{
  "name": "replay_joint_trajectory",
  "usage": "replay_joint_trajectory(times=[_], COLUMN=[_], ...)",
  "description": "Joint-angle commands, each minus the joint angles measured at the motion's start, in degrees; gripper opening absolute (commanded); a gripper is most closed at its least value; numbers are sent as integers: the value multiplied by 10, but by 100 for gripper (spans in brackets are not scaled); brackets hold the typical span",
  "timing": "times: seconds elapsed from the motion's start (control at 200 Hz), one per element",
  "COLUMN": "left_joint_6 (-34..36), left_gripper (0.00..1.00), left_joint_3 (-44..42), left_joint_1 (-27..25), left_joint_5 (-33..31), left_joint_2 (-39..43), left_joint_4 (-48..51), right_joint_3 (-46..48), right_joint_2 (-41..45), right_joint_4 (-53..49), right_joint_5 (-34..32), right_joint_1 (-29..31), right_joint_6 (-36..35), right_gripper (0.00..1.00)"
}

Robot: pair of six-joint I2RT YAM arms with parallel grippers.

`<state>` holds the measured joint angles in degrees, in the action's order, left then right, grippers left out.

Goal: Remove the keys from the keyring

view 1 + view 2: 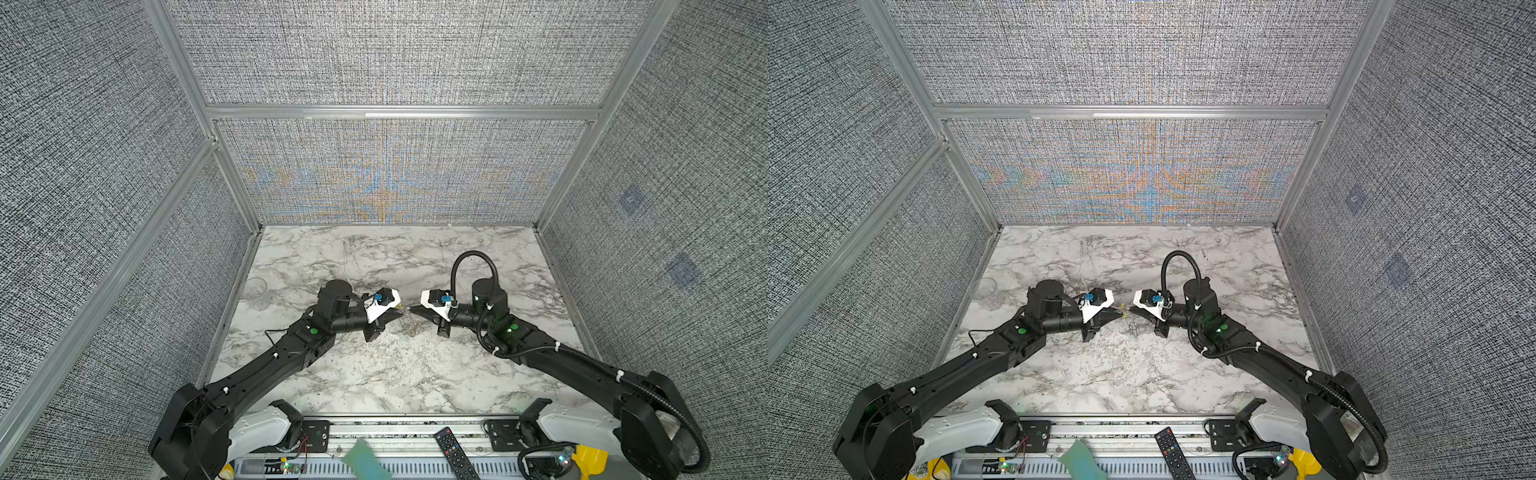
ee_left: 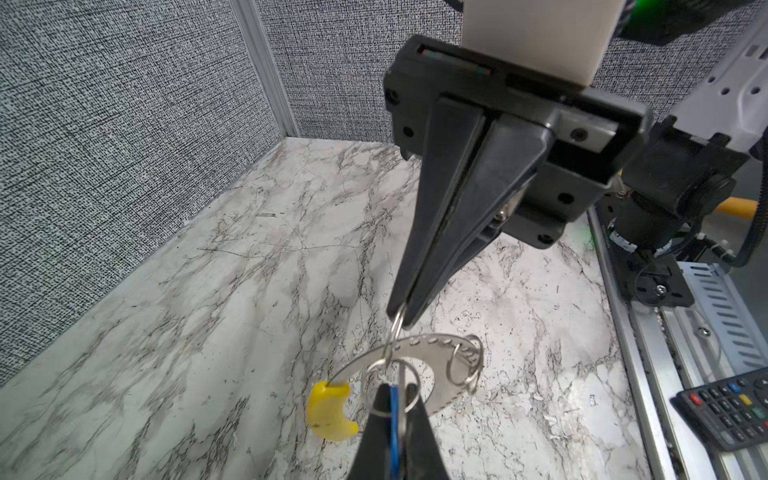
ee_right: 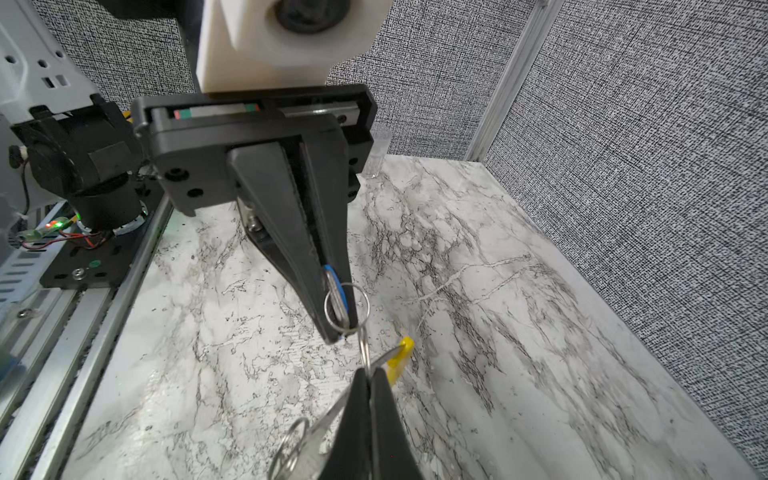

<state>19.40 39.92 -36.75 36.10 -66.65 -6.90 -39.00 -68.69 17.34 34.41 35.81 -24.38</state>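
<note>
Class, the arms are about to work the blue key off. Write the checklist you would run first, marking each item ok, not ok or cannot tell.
1. Left gripper jaws shut on the blue key: ok.
2. Right gripper jaws shut on a small metal ring: ok.
3. Blue key off the second ring, which threads its head: not ok.
4. Keyring hanging clear of the marble table: cannot tell.
5. Glass cup well away from both arms: ok.

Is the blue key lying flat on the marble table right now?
No, the blue key is clamped between the tips of the left tool, held clear of the marble table.
</note>
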Motion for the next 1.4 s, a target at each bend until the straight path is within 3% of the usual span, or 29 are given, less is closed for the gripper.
replay_joint_trajectory(times=[0.0, 0.27, 0.545, 0.81, 0.916, 1.251, 1.396], left_joint_6=[25, 49, 78, 116, 137, 227, 255], left_gripper=[0, 0, 0, 0, 0, 0, 0], left_joint_3=[23, 82, 137, 197, 220, 279, 301], left_joint_1=[0, -1, -2, -2, -2, -3, -5], left_joint_5=[4, -1, -9, -22, -28, -25, -32], left_joint_2=[-6, -28, -57, -79, -89, -113, -122], left_joint_4=[45, 93, 136, 203, 227, 306, 335], right_joint_3=[-7, -17, -20, -10, -12, -70, -83], right_joint_2=[-5, -14, -14, 29, 51, 49, 39], right_joint_4=[-13, -6, 11, -13, -24, -150, -151], right_joint_5=[-21, -56, -49, -66, -41, -70, -65], right_joint_1=[6, 12, 14, 1, -11, -36, -36], right_joint_6=[-15, 5, 33, 16, 15, -47, -43], right_gripper=[0, 0, 0, 27, 36, 38, 39])
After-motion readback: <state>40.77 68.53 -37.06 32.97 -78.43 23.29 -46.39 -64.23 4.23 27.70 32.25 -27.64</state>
